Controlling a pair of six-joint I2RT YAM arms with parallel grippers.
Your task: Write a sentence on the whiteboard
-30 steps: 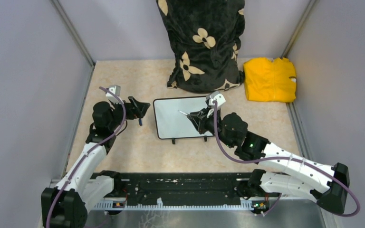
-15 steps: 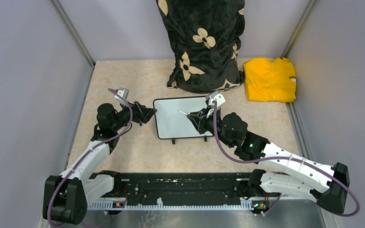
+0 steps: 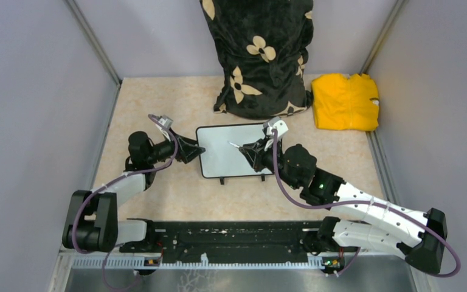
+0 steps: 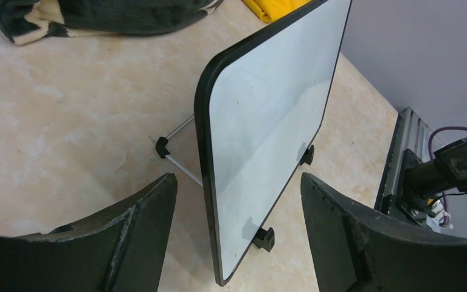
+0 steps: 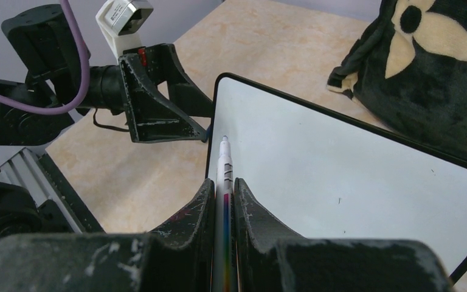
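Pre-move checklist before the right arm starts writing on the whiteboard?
1. Right pincer shut on the white marker pen: ok.
2. Marker tip over the small white dark-framed whiteboard: ok; whether it touches, cannot tell.
3. Marker cap off: cannot tell.
4. Board face blank, no writing: ok.
5. Left pincer bracing the board: not ok; it is open, fingers either side of the board's short edge, not clamped.

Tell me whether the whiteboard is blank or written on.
Blank. The whiteboard shows plain white in both wrist views, with only tiny specks and no blue writing.
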